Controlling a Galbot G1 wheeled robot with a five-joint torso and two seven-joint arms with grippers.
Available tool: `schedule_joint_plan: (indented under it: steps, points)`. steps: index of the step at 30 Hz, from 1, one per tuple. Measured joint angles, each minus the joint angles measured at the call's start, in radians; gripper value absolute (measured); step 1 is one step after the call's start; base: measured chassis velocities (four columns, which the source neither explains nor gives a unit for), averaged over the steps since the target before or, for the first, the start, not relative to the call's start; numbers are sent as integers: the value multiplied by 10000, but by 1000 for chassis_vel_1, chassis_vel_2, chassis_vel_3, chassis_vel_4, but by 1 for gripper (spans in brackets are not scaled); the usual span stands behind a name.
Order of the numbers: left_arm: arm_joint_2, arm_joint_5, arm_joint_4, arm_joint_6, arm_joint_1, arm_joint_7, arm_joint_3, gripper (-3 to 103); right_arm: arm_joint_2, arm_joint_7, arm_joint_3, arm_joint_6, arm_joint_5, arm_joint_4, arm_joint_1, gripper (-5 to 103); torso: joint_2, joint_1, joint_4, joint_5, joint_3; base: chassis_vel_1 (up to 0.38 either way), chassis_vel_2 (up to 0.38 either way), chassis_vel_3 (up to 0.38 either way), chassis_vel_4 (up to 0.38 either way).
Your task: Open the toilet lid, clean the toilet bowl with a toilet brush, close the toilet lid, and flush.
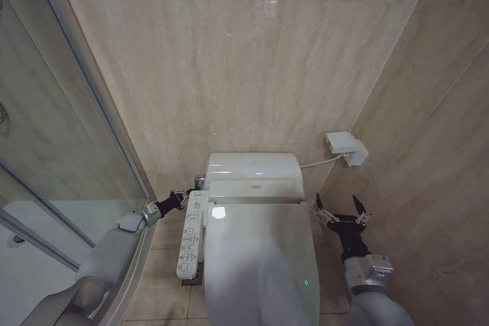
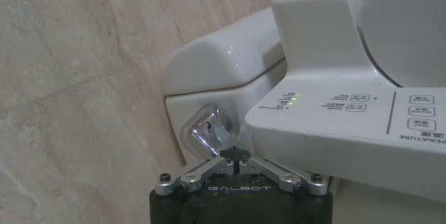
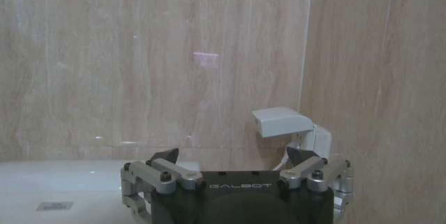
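Beige marble wall tiles (image 1: pixel 229 59) face me; a glass shower screen (image 1: pixel 53 127) stands on my left; a white control panel (image 1: pixel 191 236) with buttons juts beside the seat; a chrome flush lever (image 2: pixel 209 130) sits on the tank's side; a white wall box (image 1: pixel 345 147) hangs at my right, its cable (image 1: pixel 313 163) running toward the tank.

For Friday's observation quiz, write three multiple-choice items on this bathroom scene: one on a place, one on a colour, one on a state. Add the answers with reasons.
1. Where is the left gripper?
A. above the lid
B. at the chrome flush lever on the tank's side
C. by the wall socket

2. What colour is the small light on the toilet lid?
A. red
B. green
C. white

3. How is the lid?
A. closed
B. upright against the tank
C. removed

Answers: 1 B, the left wrist view shows closed fingertips at the lever. 2 B, a green dot glows near the lid's right edge. 3 A, it lies flat over the bowl. The right gripper waits open beside the toilet.
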Motion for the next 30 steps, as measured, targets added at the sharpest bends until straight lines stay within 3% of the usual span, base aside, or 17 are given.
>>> schedule_joint_plan:
  steps: [22, 30]
  points:
    - [-12, 41, -121, -4, 118, 47, -232, 0, 0, 0, 0, 0, 0, 0, 0, 100, 0, 0, 0, 0, 0, 0, 0, 0, 0]
    - [-23, -4, -531, 44, 531, 32, -816, 0, 0, 0, 0, 0, 0, 0, 0, 100, 0, 0, -1, 0, 0, 0, 0, 0, 0]
